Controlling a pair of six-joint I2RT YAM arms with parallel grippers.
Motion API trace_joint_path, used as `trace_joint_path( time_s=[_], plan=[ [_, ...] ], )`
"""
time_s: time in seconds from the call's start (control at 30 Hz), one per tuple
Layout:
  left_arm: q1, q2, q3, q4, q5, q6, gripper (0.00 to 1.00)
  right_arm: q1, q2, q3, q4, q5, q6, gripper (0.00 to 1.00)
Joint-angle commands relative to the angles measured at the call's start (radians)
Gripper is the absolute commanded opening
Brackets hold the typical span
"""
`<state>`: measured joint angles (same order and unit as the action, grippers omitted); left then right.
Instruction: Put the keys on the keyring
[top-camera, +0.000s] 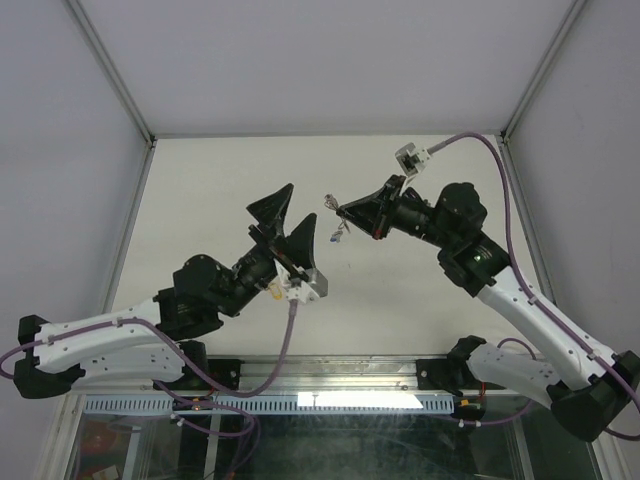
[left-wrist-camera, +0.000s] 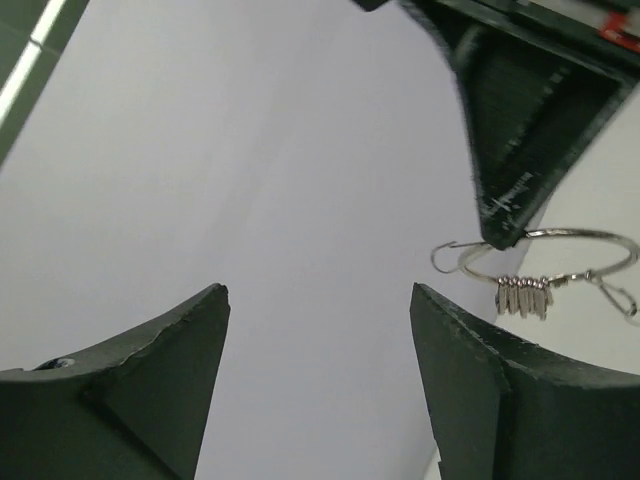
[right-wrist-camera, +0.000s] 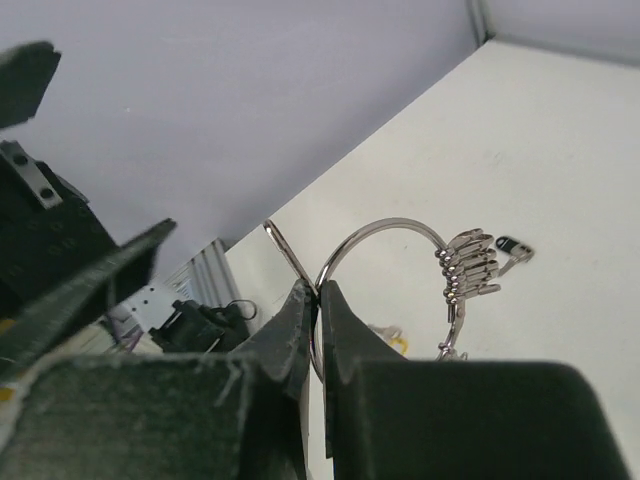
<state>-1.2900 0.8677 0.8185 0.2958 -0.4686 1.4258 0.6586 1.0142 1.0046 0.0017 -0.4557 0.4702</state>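
I am watching the left gripper standing with its fingers spread wide, facing the right gripper, which is pinching the keyring by its wire, fingertips pressed together; the ring is hanging in the air above the table, plain silver loops bunching on it

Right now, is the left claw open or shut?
Open. The left gripper has its fingers wide apart with nothing between them; the keyring is pinched in the shut right gripper.
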Motion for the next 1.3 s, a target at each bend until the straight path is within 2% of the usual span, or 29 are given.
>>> trace_joint_path(
  time_s=[0.0,0.1,0.23,0.37,0.53,0.63,0.73,0.97,1.07,1.13,1.2,1.27],
  plan=[
    [-0.005,-0.022,0.162,-0.185,0.041,-0.518,0.73,-0.001,-0.091,-0.038,0.174,0.083,-0.163,0.0],
    [-0.006,0.029,0.283,-0.396,0.056,-0.762,0.74,-0.001,-0.115,-0.048,0.153,0.089,-0.254,0.0],
    [0.001,0.053,0.378,-0.525,0.078,-1.003,0.75,-0.001,-0.154,-0.08,0.164,0.072,-0.363,0.0],
    [0.047,0.073,0.472,-0.672,0.265,-1.121,0.74,-0.002,-0.188,-0.092,0.154,0.049,-0.45,0.0],
    [0.23,0.149,0.566,-0.793,0.571,-1.196,0.7,-0.002,-0.195,-0.054,0.064,0.038,-0.523,0.0],
    [0.369,0.181,0.555,-0.789,0.738,-1.225,0.69,-0.001,-0.201,-0.044,0.033,0.039,-0.531,0.0],
    [0.494,0.201,0.531,-0.77,0.843,-1.248,0.69,-0.002,-0.204,-0.046,0.023,0.045,-0.531,0.0],
    [0.506,0.138,0.456,-0.725,0.871,-1.211,0.72,-0.002,-0.202,-0.025,-0.048,0.065,-0.542,0.0],
    [0.505,0.075,0.373,-0.656,0.861,-1.206,0.64,-0.001,-0.189,-0.004,-0.09,0.087,-0.52,0.0],
    [0.506,0.044,0.314,-0.598,0.805,-1.261,0.6,-0.002,-0.164,0.021,-0.161,0.132,-0.494,0.0],
    [0.505,0.051,0.282,-0.584,0.733,-1.323,0.6,-0.001,-0.131,0.052,-0.268,0.195,-0.486,0.0],
    [0.506,0.08,0.273,-0.607,0.635,-1.383,0.61,-0.002,-0.101,0.083,-0.366,0.27,-0.468,0.08]
  ],
)
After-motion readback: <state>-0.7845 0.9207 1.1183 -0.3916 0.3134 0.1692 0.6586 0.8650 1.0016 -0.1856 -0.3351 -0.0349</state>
